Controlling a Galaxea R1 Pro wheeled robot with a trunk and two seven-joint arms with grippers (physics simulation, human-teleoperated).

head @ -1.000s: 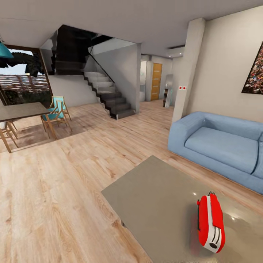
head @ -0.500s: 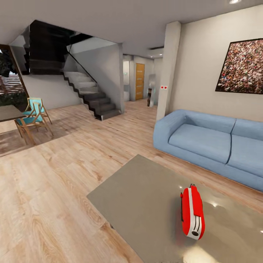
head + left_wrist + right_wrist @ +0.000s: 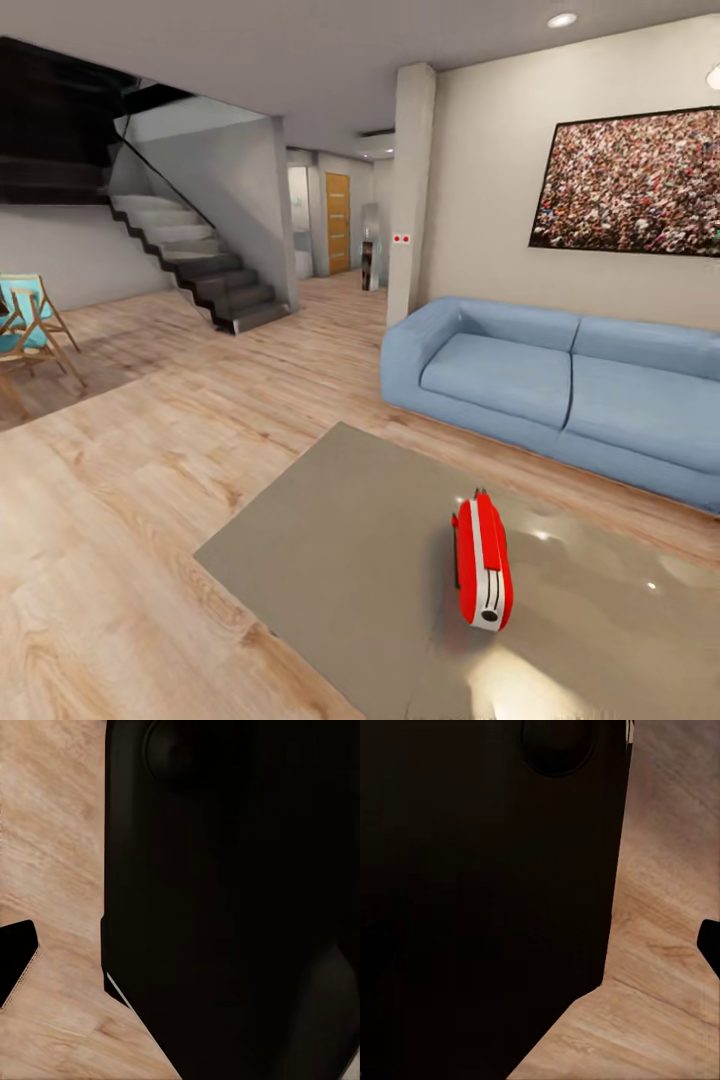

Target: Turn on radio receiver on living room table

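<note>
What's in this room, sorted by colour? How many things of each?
Red: 1, the radio
Blue: 3, the sofa and two folding chairs
Grey: 2, the table and the staircase
Total: 6

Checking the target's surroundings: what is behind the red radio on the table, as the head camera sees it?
Behind the radio receiver the glossy grey table continues bare, then wood floor and the blue sofa against the wall. The radio hides its own far side.
</note>
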